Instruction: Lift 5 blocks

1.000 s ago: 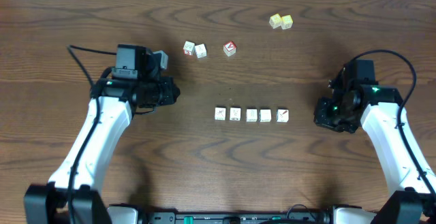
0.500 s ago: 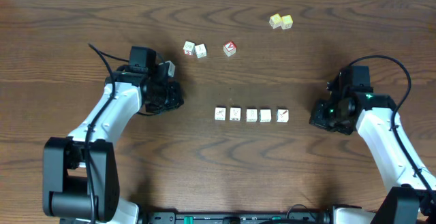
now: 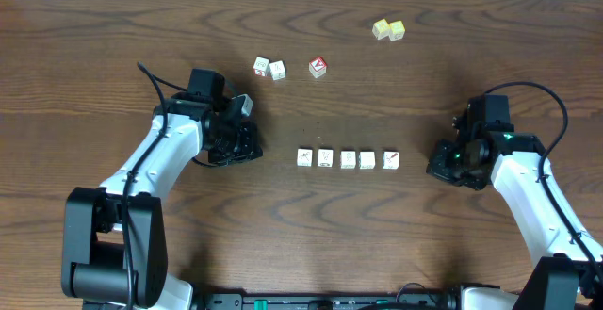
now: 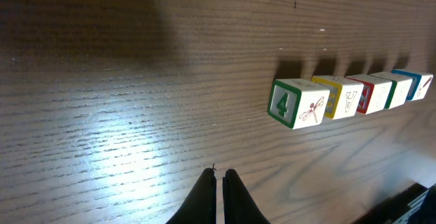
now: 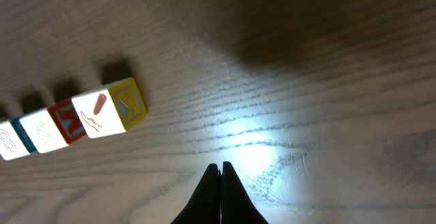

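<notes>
Wide wooden worktop (image 3: pixel 113 27), and here's the setup. Left arm (image 3: pixel 155 164) comes in from one side, right arm (image 3: pixel 532 183) from the other. Between them, mid-worktop, lie the five blocks (image 3: pixel 348 159), flat on the wood in one tidy row, none lifted yet. That row's long axis runs straight across, arm to arm, so each end faces a pincer. Left pincer (image 3: pixel 254 149) is clenched on nothing, tips aimed toward the row's near end but apart from it. Right pincer (image 3: pixel 434 167) is likewise clenched and empty, just off its end block (image 3: pixel 390 161). Neither looks clearly nearer. My read: a squeeze along the row from both ends.
</notes>
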Tool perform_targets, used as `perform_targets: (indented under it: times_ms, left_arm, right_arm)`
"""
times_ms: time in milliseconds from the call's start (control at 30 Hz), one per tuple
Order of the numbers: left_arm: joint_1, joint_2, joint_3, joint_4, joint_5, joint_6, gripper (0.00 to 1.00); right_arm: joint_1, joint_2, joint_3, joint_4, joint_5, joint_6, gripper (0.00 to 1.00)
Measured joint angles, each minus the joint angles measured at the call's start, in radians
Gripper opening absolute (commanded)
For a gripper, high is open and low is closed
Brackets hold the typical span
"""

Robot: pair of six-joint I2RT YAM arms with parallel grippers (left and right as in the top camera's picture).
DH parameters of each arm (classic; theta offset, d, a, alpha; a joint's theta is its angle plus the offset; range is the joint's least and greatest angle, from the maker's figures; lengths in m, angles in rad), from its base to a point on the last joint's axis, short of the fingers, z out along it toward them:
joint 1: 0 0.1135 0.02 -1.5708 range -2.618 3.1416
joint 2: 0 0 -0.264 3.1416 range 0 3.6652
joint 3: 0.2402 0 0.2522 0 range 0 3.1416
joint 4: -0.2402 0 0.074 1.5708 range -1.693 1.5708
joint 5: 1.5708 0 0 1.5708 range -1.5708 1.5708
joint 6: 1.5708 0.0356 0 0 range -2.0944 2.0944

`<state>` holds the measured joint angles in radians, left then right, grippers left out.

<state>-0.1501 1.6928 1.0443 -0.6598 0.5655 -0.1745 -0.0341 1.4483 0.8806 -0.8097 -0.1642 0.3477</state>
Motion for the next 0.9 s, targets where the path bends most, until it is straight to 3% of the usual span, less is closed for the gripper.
perform_targets:
  times_ms: [900]
  left_arm:
    - [0.000,-0.011,0.000,-0.034,-0.053,0.000,0.07]
  right_arm:
    - [0.000,0.001,0.000,0.164,0.011,-0.022,0.01]
